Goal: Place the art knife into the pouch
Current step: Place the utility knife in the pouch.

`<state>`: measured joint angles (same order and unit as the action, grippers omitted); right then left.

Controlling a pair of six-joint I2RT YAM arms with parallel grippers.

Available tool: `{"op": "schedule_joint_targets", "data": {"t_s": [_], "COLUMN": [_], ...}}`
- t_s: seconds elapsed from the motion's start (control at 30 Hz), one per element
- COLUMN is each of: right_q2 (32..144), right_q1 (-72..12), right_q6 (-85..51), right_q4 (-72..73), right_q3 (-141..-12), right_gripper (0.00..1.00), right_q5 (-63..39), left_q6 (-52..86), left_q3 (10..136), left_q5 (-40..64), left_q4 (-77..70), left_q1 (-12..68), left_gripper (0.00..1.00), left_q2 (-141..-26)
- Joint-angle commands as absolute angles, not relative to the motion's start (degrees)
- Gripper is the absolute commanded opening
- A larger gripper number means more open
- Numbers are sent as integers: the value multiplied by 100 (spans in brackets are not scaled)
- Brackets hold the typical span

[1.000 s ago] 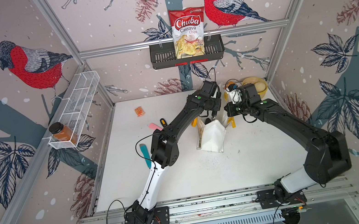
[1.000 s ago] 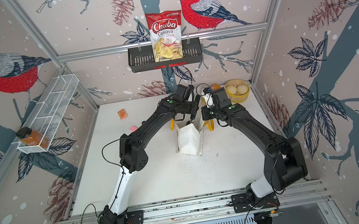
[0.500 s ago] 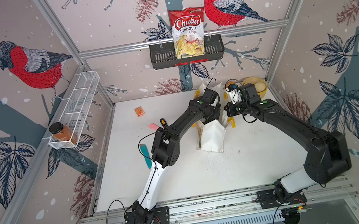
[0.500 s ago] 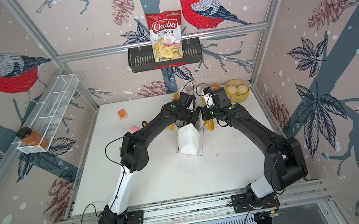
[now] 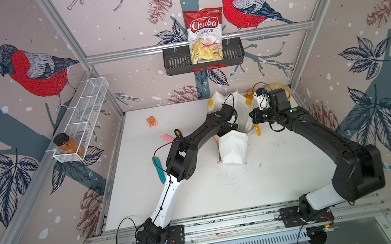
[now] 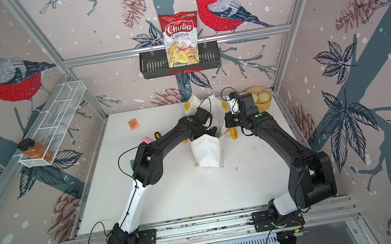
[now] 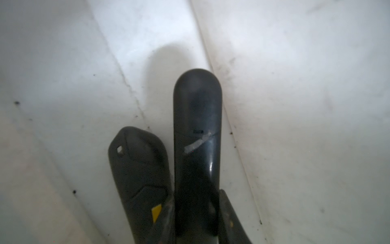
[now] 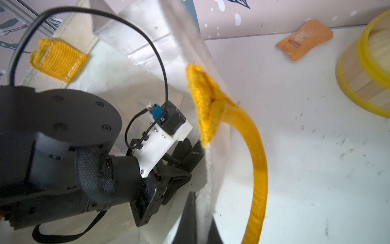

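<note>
Left wrist view shows the left tool clenched on the knife, centre frame inside the pouch, likely a light, stiff, slick barrel best held mid-length, while the right tool pinches its rim.

Blurred, the art knife runs off the left wrist frame's bottom edge; in both top views the pouch and left arm hide it

White pouch upright, mouth open, dark art knife held inside
</note>
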<state>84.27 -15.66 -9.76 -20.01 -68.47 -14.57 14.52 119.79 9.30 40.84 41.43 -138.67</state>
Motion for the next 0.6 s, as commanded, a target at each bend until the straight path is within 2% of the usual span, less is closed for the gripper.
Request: {"op": "schedule_joint_targets", "data": {"t_s": [0.0,0.57], "right_q2": [8418,8323], "right_q1": [-1504,-1257], "right_q6": [-1094,-1081], "right_q4": [-1666,-1692], "right_q3": [-6943,-6873], "right_gripper": [0,0], "right_q5": [-1474,-1460], "left_q6": [1367,1304], "left_q3": [11648,10577], "left_q5": [690,223], "left_q4": [4259,4204], "left_q1": [4124,3848], "left_gripper": [26,26], "left_q2": [-13658,-13084]}}
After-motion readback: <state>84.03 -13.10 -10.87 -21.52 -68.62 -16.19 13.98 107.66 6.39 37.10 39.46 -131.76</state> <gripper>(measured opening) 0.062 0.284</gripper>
